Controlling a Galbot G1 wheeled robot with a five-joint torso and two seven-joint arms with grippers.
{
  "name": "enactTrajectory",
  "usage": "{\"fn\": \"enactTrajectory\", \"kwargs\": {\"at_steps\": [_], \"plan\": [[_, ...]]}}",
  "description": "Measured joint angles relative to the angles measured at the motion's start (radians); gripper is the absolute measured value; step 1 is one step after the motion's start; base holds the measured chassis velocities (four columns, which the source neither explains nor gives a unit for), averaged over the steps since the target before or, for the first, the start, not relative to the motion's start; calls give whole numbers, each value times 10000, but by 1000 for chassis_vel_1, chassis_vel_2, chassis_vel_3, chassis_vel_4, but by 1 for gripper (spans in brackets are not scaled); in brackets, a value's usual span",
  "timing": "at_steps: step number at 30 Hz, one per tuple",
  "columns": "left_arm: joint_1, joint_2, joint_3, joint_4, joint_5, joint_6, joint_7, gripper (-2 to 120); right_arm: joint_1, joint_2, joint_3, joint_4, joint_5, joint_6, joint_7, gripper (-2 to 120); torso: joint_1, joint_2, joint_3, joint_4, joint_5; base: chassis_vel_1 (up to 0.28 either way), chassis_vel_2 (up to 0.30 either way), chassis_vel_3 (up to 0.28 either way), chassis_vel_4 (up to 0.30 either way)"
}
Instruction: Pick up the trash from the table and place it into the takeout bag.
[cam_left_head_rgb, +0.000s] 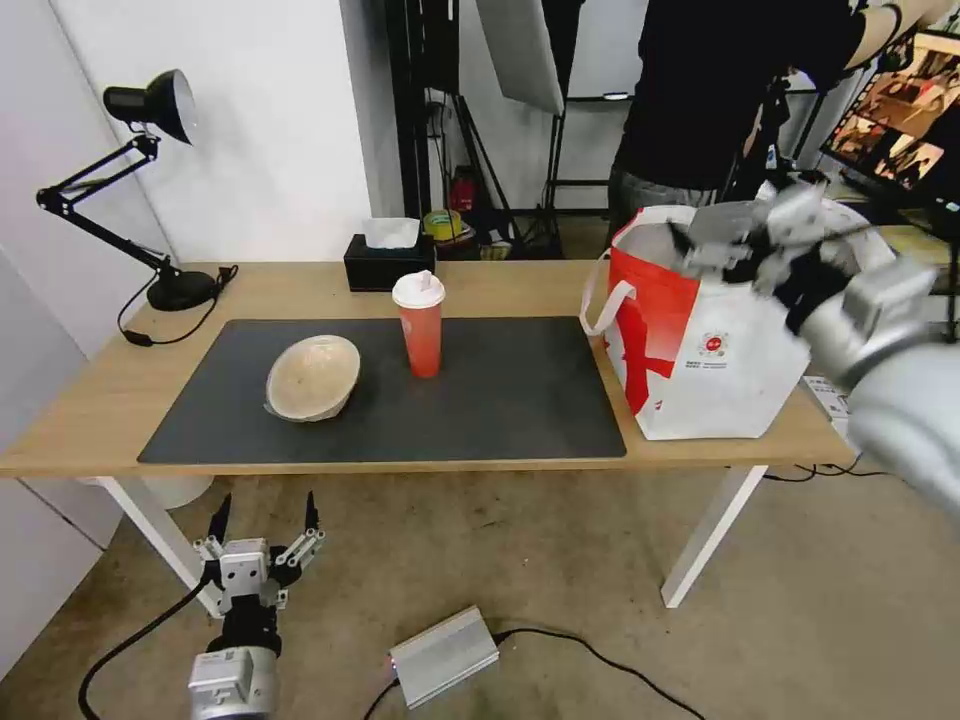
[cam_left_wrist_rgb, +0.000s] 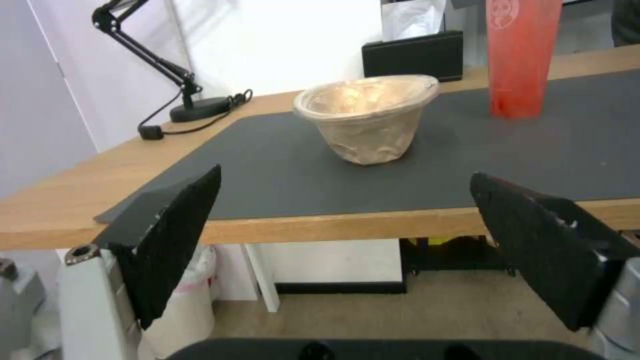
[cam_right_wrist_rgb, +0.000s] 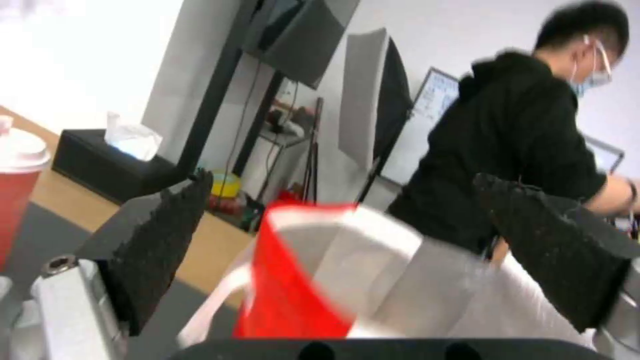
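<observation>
Two pieces of trash are seen on the large dark grey rectangular mat (cam_left_head_rgb: 480, 400) of the long light-wood table (cam_left_head_rgb: 90, 400): a shallow beige paper-like bowl (cam_left_head_rgb: 312, 377), its opening facing up, and a tall red translucent cup with a white lid (cam_left_head_rgb: 420, 324), set upright just beside it toward the robot's right. A black tissue box (cam_left_head_rgb: 388, 262) is placed behind the cup at the table's far edge, and a black desk lamp (cam_left_head_rgb: 150, 190) is stood at the far left corner.

The large boxy white and red takeout bag (cam_left_head_rgb: 720, 370), with its white loop handles, is stood open on the right end of the table, past the mat. The right gripper (cam_left_head_rgb: 745, 245) is held above the bag's open mouth, its fingers spread wide with nothing between them; in the right wrist view the bag's red panel and pale inside are seen below the parted fingers (cam_right_wrist_rgb: 160, 245).

The left gripper (cam_left_head_rgb: 265, 520) is kept low in front of the table's near edge, slightly above the tabletop's height, with its jaws wide apart and nothing gripped.
</observation>
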Motion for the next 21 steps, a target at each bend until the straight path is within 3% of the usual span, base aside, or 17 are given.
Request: {"fn": "enactTrajectory", "kwargs": {"at_steps": [11, 18, 21], "plan": [[-13, 3, 53, 123, 73, -6, 2, 100, -3415, 1819, 841, 560, -1423, 601, 1058, 100, 0, 0, 0, -1, 0, 0, 0, 0, 0], [-14, 7, 52, 164, 81, -14, 3, 100, -4713, 2719, 542, 566, -2483, 1689, 894, 100, 0, 0, -1, 1, -3, 0, 0, 0, 0], [-5, 8, 54, 194, 89, -20, 5, 100, -5342, 3199, 93, 491, -3064, 2104, 1289, 100, 0, 1, 0, -1, 0, 0, 0, 0, 0]]}}
